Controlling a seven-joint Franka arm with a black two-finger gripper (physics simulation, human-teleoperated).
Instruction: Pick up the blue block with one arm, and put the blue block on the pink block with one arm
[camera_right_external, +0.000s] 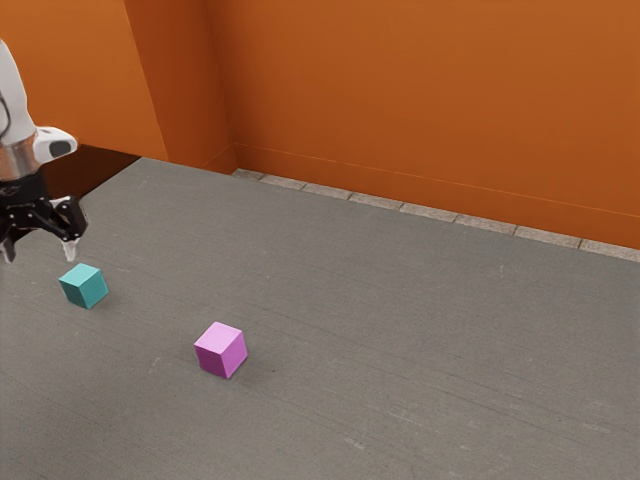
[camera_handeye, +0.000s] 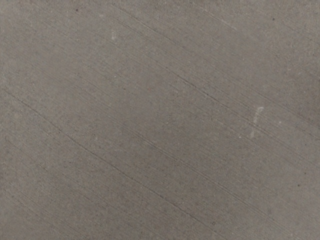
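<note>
Exterior view, gripper (camera_right_external: 38, 246): fingers spread wide, nothing between them, hanging above the table (camera_right_external: 400, 320).
Exterior view, blue block (camera_right_external: 84, 285): on the table at about 4 o'clock from the gripper, just below the fingertip nearer the exterior view's right — apart, untouched.
Exterior view, pink block (camera_right_external: 221, 349): at 4 o'clock from the blue block, well apart.
Long axis: none — a cube.
Wrist view, table: grey surface with slanting scratches.
Writing: none readable.
</note>
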